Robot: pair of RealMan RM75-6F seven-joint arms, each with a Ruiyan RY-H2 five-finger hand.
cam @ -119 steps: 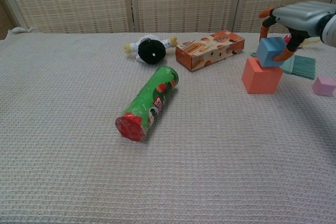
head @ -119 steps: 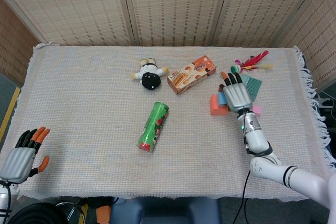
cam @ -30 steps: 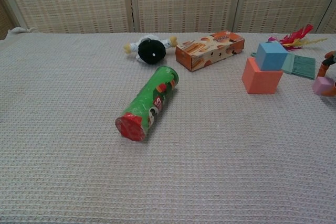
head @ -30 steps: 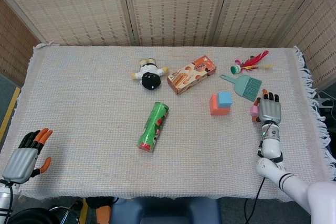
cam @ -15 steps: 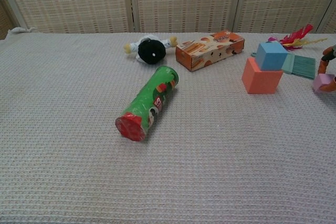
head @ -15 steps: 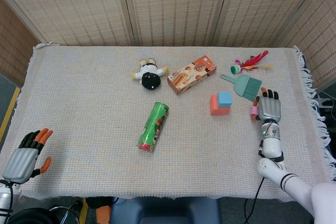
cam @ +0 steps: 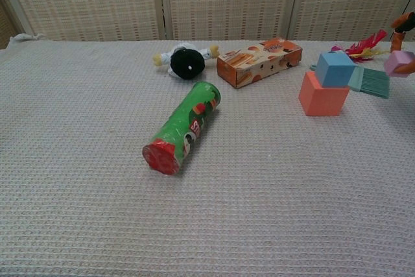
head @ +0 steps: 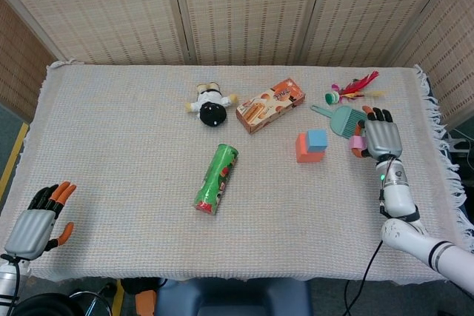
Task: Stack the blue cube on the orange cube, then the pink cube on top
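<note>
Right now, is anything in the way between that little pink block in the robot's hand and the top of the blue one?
Nothing visible blocks it. The right hand holds the pink cube lifted clear of the table, and the blue cube has a bare top. The teal brush lies on the cloth below that path.

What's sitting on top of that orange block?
A blue cube rests on the orange cube, set toward its back right corner. The part of the orange top beneath it is covered. The pink cube is not stacked yet; the right hand holds it in the air.
</note>
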